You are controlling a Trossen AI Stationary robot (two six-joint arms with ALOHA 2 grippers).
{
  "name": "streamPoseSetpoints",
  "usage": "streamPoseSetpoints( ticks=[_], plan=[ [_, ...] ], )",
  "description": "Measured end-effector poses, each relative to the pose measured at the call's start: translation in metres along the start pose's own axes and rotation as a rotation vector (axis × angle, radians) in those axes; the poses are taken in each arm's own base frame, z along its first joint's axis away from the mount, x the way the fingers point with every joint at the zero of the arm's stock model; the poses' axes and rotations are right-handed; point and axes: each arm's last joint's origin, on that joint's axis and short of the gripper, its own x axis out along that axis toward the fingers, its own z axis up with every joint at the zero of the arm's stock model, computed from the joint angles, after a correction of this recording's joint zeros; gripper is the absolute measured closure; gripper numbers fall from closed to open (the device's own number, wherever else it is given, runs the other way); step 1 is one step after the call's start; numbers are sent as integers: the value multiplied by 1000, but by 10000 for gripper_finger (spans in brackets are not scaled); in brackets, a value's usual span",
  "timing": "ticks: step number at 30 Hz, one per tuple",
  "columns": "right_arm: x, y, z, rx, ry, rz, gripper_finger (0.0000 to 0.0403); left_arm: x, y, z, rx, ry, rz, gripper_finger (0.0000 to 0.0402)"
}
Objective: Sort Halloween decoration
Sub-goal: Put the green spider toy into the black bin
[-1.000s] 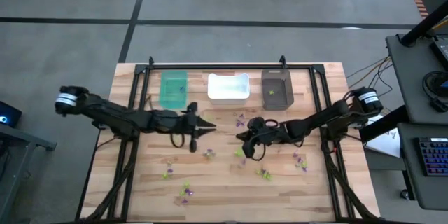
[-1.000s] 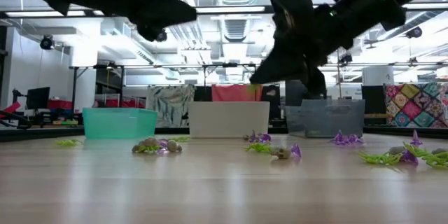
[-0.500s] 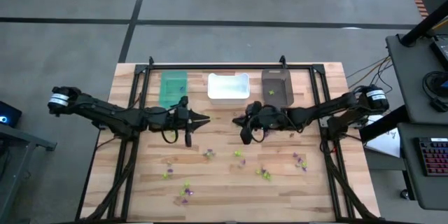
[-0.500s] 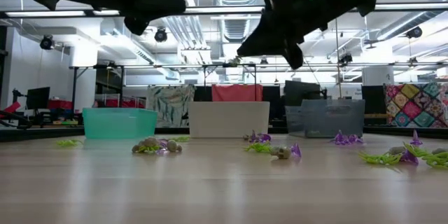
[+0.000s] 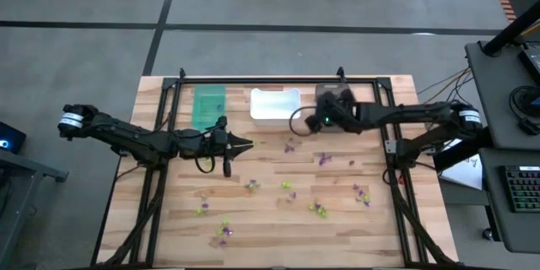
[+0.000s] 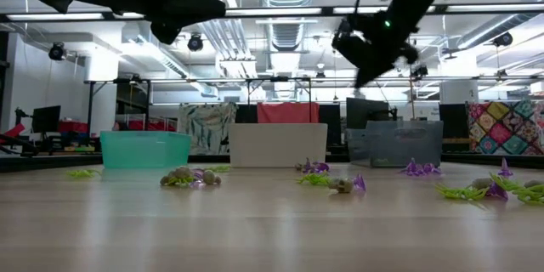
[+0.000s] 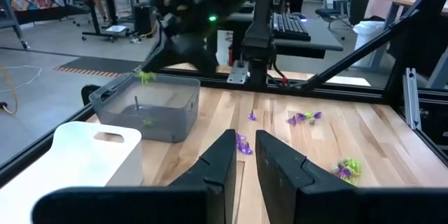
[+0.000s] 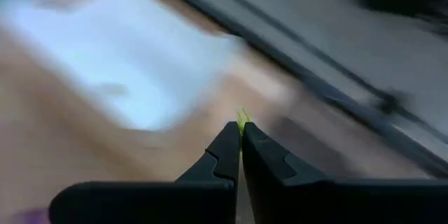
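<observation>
Between the right tool's (image 8: 239,140) tips: one lime-green trinket (image 8: 242,117), pinched at its thin end, carried above the dark brown bin (image 5: 334,106), by the rim nearest the white bin (image 5: 275,104). Other Halloween decoration pieces (image 5: 319,210), purple and green, lie scattered on the bench (image 5: 169,219), well apart. Judged light, stiff plastic w/ spindly legs, likely to slip or flick; best gripped across the body, not a leg. Left tool (image 5: 240,143) hangs nr the teal bin (image 5: 209,108), fingers (image 7: 222,159) close together w/ a narrow gap, nothing visible between them.
</observation>
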Motion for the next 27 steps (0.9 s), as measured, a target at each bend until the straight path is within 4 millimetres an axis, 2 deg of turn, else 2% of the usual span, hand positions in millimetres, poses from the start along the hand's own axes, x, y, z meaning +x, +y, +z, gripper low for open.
streamPoseSetpoints(
  ticks=[3,6,15,22,27],
  plan=[
    [13,-23,-4,44,114,-121,394,0,0,0,-1,-3,0,363],
    [28,-36,-10,59,185,-193,394,0,0,1,-2,-7,-1,363],
    [63,-53,-16,52,305,-267,394,0,0,0,-2,-6,-1,363],
    [66,-54,-17,45,314,-273,393,0,0,-1,-2,6,1,363],
    [65,-54,-17,49,316,-262,372,0,0,-3,-7,13,1,363]
  ],
)
